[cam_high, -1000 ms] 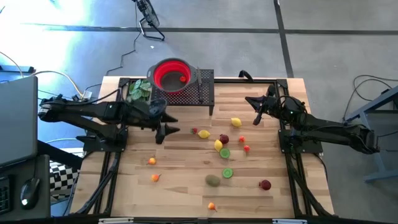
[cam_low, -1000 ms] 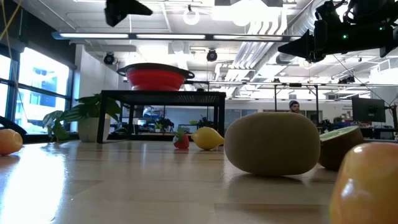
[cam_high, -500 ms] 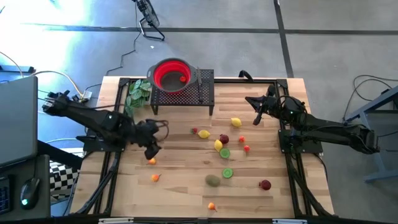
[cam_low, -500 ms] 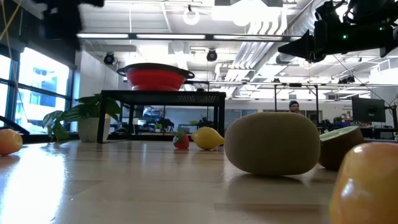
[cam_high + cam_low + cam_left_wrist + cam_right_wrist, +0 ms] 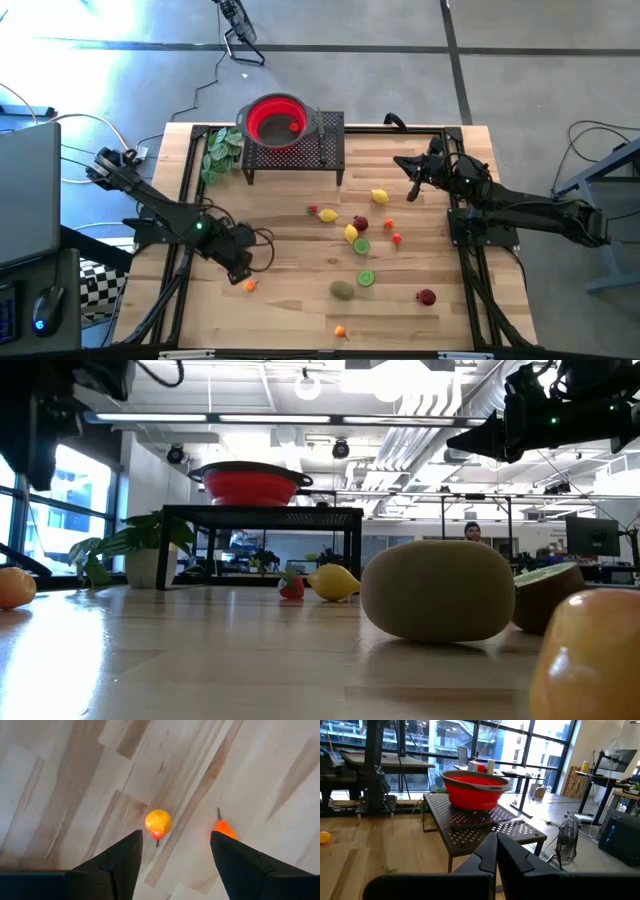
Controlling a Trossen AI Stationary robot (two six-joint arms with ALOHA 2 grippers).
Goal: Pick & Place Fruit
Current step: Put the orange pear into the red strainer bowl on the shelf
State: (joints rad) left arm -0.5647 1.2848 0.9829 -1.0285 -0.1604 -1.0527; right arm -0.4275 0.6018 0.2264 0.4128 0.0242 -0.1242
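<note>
The left gripper (image 5: 172,855) hangs over the bare wood with its fingers spread wide, holding nothing. Just ahead of the gap between them lies a small round orange-yellow fruit (image 5: 158,822), apart from both fingers, and a brighter orange fruit with a thin dark stem (image 5: 223,827) lies near the tip of one finger. The right gripper (image 5: 496,854) waits over the table's far right side, fingers pressed together and empty, facing the red bowl (image 5: 475,787) on the black perforated stand (image 5: 470,827).

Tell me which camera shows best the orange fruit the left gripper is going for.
The left wrist view: the orange fruit lies in plain sight on the wood between the open left gripper's fingers. The high view hides it under the left gripper. The low view shows an orange piece at its edge, possibly this one. The right wrist view misses it.
</note>
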